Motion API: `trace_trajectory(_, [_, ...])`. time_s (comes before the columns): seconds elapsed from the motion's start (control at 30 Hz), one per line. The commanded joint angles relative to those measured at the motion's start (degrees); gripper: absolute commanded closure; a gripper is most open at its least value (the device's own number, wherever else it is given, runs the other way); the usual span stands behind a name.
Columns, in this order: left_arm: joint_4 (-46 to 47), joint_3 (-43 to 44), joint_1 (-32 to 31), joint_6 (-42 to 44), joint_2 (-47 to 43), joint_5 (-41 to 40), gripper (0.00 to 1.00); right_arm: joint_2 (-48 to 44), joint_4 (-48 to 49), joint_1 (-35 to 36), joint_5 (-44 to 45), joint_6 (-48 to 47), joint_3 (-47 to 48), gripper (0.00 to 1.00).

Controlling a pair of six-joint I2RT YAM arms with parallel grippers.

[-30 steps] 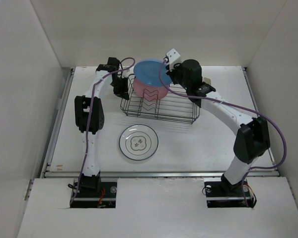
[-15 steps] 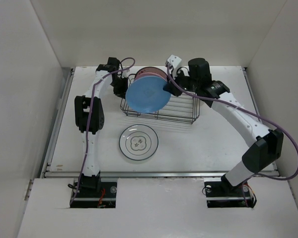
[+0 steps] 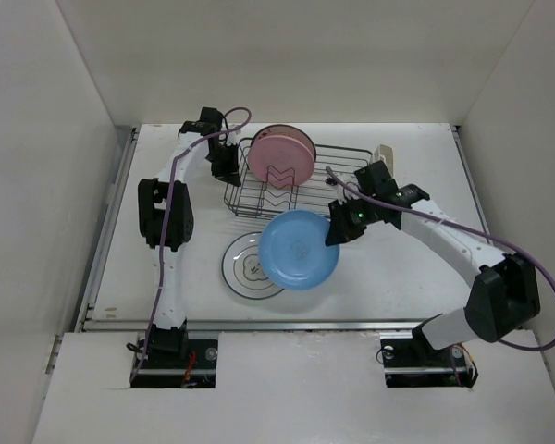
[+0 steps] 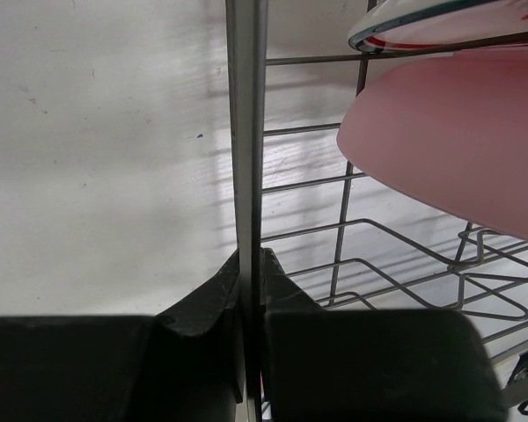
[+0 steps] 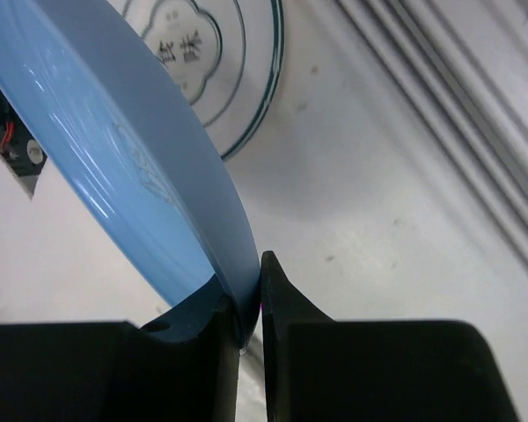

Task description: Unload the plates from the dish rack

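Two jobs run at once. The left gripper (image 3: pixel 228 172) is clenched on the dish rack's (image 3: pixel 344 181) edge wire, likely to steady it. The right gripper (image 3: pixel 333 231) pinches the blue plate (image 3: pixel 299 250) by its rim, holding it partly over the flower-outline plate (image 3: pixel 239 270) on the tabletop (image 3: pixel 398 277), apparently to set it down. The pink plate (image 3: pixel 282 157) stands in the rack.

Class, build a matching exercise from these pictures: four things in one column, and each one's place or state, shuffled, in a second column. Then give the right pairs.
Column one
1. blue plate
2. pink plate
3. white plate
4. left gripper

Column two
A. lying flat on the table
B. shut on a rim wire of the dish rack
C. standing upright in the dish rack
D. pinched at its edge by the right gripper

Pairs: 1-D, 2-C, 3-A, 4-B
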Motion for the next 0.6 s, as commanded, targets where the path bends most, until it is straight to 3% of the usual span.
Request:
trace_trajectory(0.0, [4.2, -1.0, 1.2, -4.3, -3.1, 0.9, 1.0, -3.5, -0.6, -1.0, 0.9, 7.5, -2.2, 1.0])
trace_trajectory(0.27, [5.4, -2.7, 2.4, -10.7, -3.6, 1.5, 1.0, -6.2, -2.3, -6.7, 12.0, 16.8, -10.9, 1.0])
trace_trajectory(0.57, [6.6, -6.9, 3.6, -15.6, -6.0, 1.2, 1.0, -7.4, -2.8, -11.2, 17.0, 18.4, -12.8, 1.0])
